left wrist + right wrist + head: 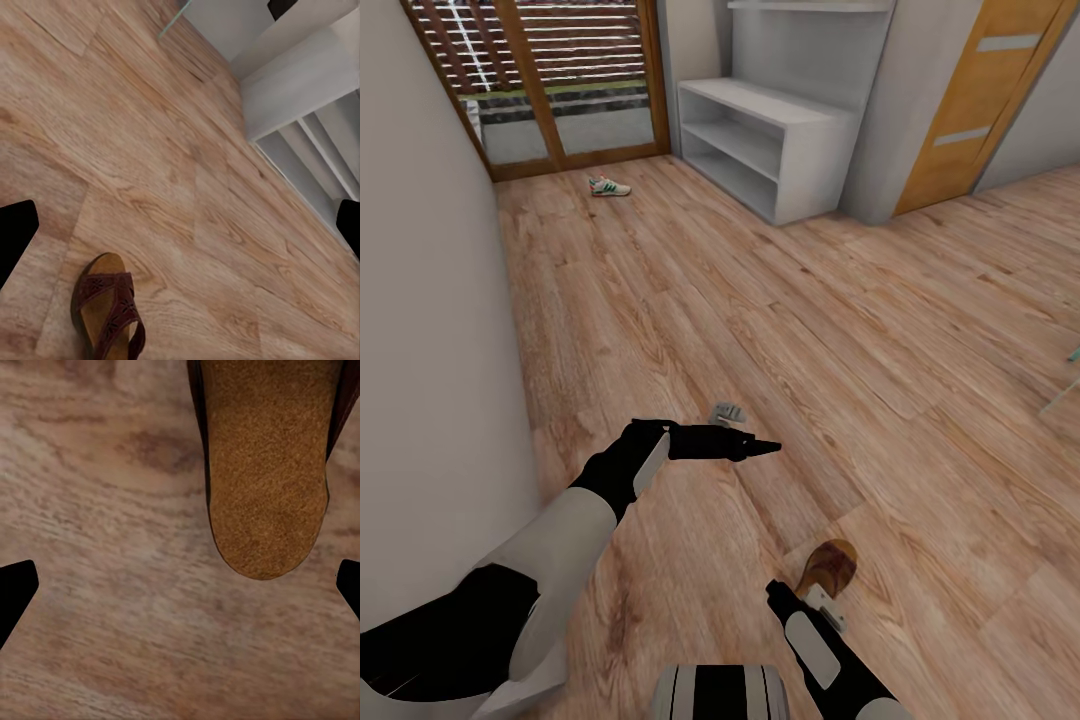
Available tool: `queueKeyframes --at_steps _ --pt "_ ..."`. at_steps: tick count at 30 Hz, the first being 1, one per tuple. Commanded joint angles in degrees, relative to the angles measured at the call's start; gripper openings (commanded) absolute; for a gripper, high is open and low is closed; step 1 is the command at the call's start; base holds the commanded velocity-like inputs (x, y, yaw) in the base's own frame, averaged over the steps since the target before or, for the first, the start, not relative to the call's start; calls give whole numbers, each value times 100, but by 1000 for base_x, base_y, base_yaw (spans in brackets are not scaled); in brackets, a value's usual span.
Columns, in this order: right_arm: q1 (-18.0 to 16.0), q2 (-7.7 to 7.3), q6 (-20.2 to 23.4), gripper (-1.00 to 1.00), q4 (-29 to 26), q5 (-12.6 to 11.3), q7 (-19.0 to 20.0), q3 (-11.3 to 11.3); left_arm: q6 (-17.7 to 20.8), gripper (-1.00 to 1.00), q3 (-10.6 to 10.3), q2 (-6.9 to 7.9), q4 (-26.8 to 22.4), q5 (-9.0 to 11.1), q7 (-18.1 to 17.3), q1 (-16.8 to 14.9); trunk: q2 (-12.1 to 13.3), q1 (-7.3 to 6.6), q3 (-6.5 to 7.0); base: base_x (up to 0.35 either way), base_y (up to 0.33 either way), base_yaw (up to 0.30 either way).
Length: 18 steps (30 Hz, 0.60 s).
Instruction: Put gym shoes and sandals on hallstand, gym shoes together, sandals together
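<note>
A brown sandal (830, 566) lies on the corridor floor (760, 300) close to my base. My right gripper (826, 604) hovers just over its near end. In the right wrist view the sandal's tan footbed (266, 465) lies ahead of the open right gripper (180, 592), with nothing between the fingertips. My left gripper (763, 447) hangs open above bare planks, to the left of and beyond the sandal. The left wrist view has a strapped brown sandal (109, 311) below the open left gripper (180, 229). One gym shoe (609, 186) lies far off by the glass door. The hallstand (770, 150) stands at the back.
A pale wall (430, 350) runs close along my left. Slatted glass doors (560, 80) close the far end, and an orange door (970, 100) stands to the right of the hallstand. A small grey part sits on my left gripper. A teal-edged thing (1072, 355) pokes in at the right.
</note>
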Motion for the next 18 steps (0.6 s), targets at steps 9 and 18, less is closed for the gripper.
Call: queueKeyframes --at_steps 9,18 --pt "-1 0 -38 100 0 -27 -35 19 49 100 -4 0 -1 33 -2 -3 -1 0 -4 15 0 0" --pt "-1 0 -163 100 1 -35 -35 22 49 100 -4 0 -2 33 -3 -3 -1 0 -4 87 -45 0"
